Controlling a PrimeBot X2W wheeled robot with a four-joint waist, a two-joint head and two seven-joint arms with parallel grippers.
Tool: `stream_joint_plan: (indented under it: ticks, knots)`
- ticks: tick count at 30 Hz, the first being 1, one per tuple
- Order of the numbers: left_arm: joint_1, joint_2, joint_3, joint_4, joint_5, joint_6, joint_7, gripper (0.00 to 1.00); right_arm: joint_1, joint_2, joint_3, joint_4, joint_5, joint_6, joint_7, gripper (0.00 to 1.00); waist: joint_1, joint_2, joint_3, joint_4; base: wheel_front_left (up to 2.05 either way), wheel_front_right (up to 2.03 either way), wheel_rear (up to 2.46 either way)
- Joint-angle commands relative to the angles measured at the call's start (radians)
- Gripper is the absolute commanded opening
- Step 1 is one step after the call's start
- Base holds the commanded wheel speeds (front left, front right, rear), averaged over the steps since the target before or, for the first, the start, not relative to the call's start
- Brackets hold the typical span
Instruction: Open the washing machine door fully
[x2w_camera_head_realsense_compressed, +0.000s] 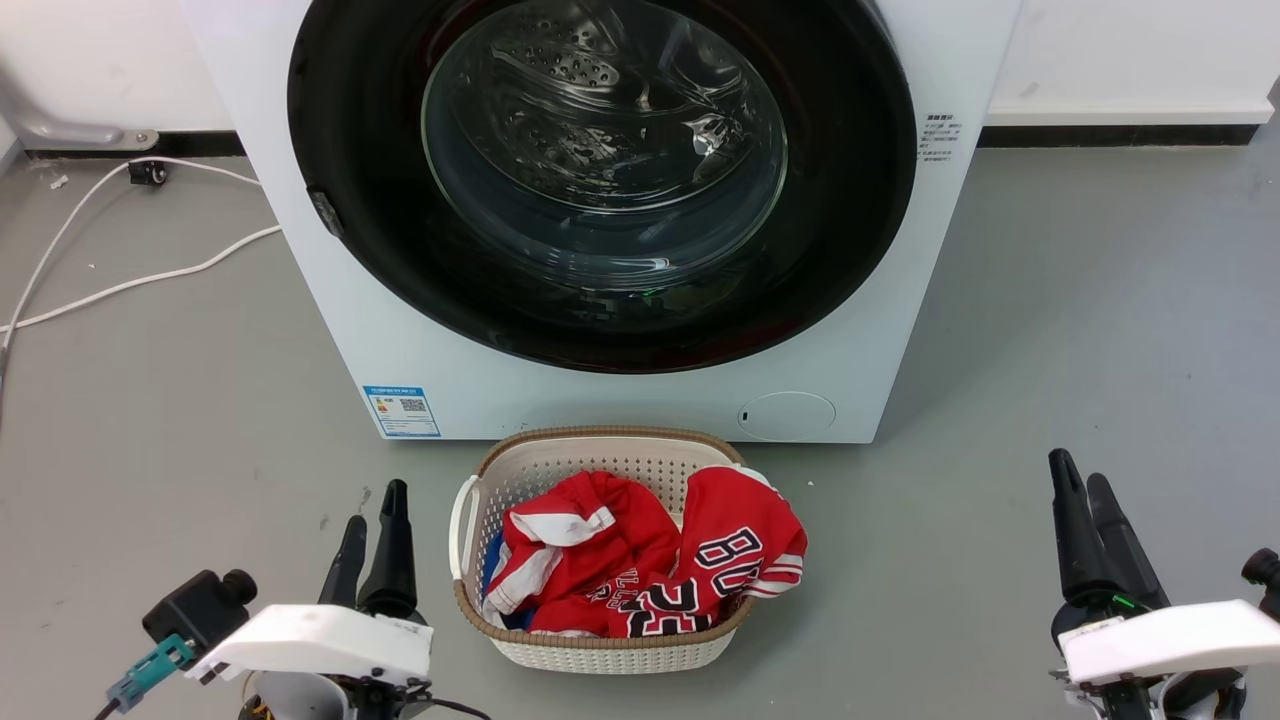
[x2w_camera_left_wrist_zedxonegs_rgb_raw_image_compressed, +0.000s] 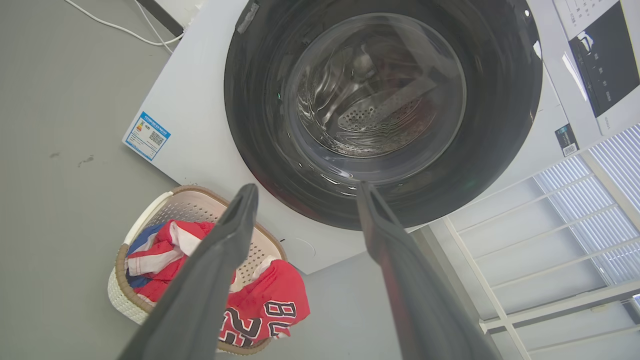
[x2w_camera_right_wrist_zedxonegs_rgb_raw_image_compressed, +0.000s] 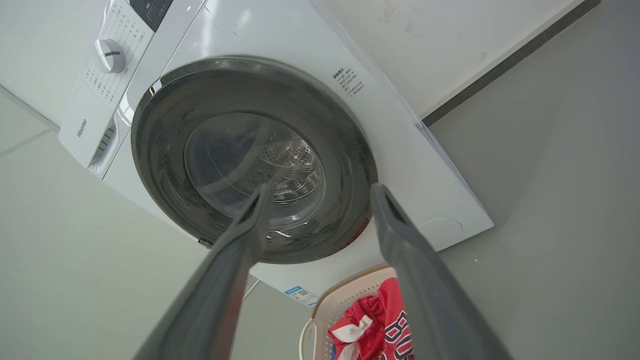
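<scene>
The washing machine door (x2w_camera_head_realsense_compressed: 600, 170) sits shut, flush on the washing machine (x2w_camera_head_realsense_compressed: 330, 330), well ahead of both claws. The left gripper (x2w_camera_head_realsense_compressed: 376, 505) and right gripper (x2w_camera_head_realsense_compressed: 1078, 468) hover low, fingers parted, holding nothing. A finger could slip off the glossy rim (the small catch (x2w_camera_head_realsense_compressed: 325, 210) at its left edge looks shallow), or a reaching arm could knock the laundry basket (x2w_camera_head_realsense_compressed: 600, 655) just below. The hinge is hidden, and the head view cuts off the door's top.
</scene>
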Motion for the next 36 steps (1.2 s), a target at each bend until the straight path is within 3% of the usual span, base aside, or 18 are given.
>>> stream_joint_plan:
  ticks: [1,22,36]
  knots:
    - [-0.008,0.005,-0.007,-0.020,0.030,0.006,-0.008,1.00,0.000,-0.003,0.004,-0.023,-0.034,0.002,-0.007,1.00,0.0000,0.0000,0.000,0.000,0.00,0.00,0.00]
    - [-0.001,0.048,-0.110,-0.047,0.312,0.105,-0.074,1.00,0.038,-0.003,0.009,-0.089,-0.356,0.002,-0.073,1.00,0.0000,0.0000,0.001,0.003,0.00,0.00,0.00]
    - [0.012,0.052,-0.145,-0.074,0.438,0.122,-0.112,1.00,0.061,-0.003,0.005,-0.137,-0.469,0.002,-0.111,1.00,0.0000,0.0000,0.001,0.006,0.00,0.00,0.00]
